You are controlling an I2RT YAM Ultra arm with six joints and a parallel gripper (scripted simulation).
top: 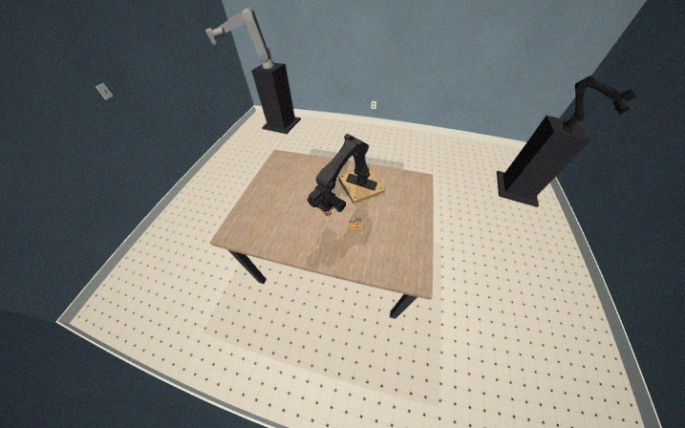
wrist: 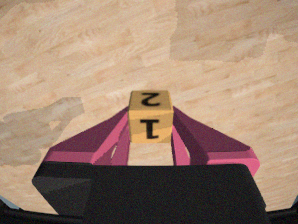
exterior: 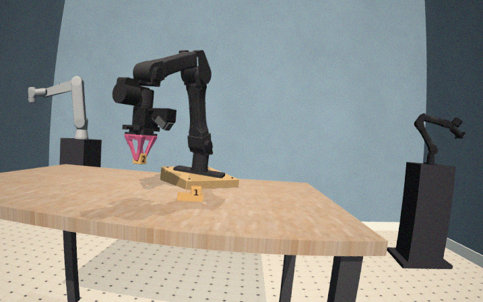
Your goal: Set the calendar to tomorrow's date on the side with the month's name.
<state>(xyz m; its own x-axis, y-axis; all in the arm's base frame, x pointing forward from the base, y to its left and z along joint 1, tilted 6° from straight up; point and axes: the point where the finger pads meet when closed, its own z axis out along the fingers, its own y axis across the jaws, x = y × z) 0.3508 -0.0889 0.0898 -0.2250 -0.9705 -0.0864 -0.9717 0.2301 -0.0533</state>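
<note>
My gripper (exterior: 139,157) (wrist: 150,112) is shut on a yellow number cube (exterior: 139,159) (wrist: 150,129) and holds it well above the table, left of the tray in the exterior view. The held cube shows a 2 on one side in that view; the wrist view shows a 2 and a 1 on two faces, both upside down there. The small yellow tray (exterior: 184,197) (top: 354,229) stands on the table. One cube (exterior: 195,191) stands in the tray's right part with a 1 facing the exterior view. The tray's left part holds no cube. The month's name is too small to read.
The arm's yellow base plate (top: 363,194) (exterior: 213,183) lies on the wooden table (top: 259,212) (exterior: 85,187) behind the tray. Two other arms stand on dark pedestals (top: 275,96) (top: 542,154) away from the table.
</note>
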